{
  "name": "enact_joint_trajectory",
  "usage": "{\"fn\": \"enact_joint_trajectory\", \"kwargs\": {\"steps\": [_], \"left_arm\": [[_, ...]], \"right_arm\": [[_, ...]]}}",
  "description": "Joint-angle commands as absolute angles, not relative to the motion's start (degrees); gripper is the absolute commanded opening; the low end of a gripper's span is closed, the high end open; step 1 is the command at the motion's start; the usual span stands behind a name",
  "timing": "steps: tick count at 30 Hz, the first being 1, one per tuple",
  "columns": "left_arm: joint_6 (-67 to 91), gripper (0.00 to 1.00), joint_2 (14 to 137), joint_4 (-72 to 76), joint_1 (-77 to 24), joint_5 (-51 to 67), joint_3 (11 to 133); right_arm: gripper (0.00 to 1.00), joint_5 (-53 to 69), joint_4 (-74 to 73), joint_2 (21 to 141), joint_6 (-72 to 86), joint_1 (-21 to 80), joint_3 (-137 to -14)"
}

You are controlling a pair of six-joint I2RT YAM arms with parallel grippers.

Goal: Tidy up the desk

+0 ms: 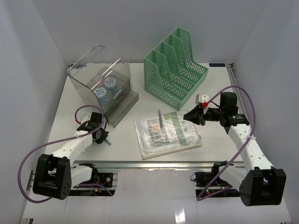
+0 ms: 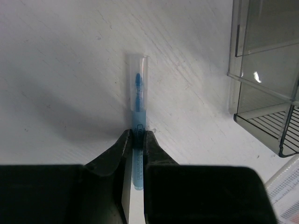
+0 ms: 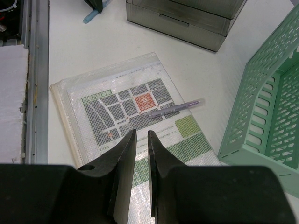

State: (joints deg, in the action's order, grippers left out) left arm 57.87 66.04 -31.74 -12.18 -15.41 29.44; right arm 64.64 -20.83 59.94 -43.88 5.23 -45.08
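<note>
On the white desk (image 1: 215, 93) my left gripper (image 1: 99, 136) is low at the left front, shut on a blue pen (image 2: 138, 102) with a clear cap. The pen lies flat on the desk, its cap pointing away from the fingers (image 2: 122, 147). My right gripper (image 1: 190, 115) hovers over the right edge of a plastic sleeve of printed paper (image 1: 166, 133). Its jaws stand almost together with nothing between them. A purple pen (image 3: 176, 108) lies on the sleeve (image 3: 117, 112), just ahead of the right gripper (image 3: 142, 134).
A smoky clear drawer box (image 1: 100, 81) holding blue-and-white rolls (image 1: 106, 88) stands at the back left. A green mesh file holder (image 1: 175, 63) stands at the back centre, close to the right arm. A metal rail (image 1: 154, 164) runs along the front edge.
</note>
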Motion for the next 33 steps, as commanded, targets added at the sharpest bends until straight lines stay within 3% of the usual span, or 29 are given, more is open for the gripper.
{"fn": "enact_joint_trajectory", "kwargs": {"steps": [1,7,11,19,23,29,33], "left_arm": [[60.0,0.06,62.2,-32.3,-12.1,-8.7,24.2],[58.4,0.0,46.8,-34.1,-12.2,-2.7,23.8],[57.5,0.0,28.7,-35.4,-12.8,-0.6,24.4],[60.8,0.0,18.2,-46.7,-13.0,-11.5,35.7],[57.2,0.0,16.1,-43.1,-13.0,-13.3,40.7],[39.6,0.0,18.4,-16.8,-13.0,15.5,40.3],[33.6,0.0,27.3,-13.7,-13.0,31.4,44.1]], "right_arm": [[0.22,65.9,-19.9,59.0,-43.6,5.0,-44.7],[0.22,65.9,-19.9,59.0,-43.6,4.9,-44.6],[0.22,65.9,-19.9,59.1,-43.6,4.9,-44.6],[0.22,65.7,-19.8,59.4,-43.5,4.7,-44.6],[0.22,65.6,-19.8,59.8,-43.6,4.7,-44.6],[0.22,65.2,-19.8,60.3,-43.6,4.7,-44.6],[0.22,65.0,-19.7,60.6,-43.8,4.7,-44.6]]}}
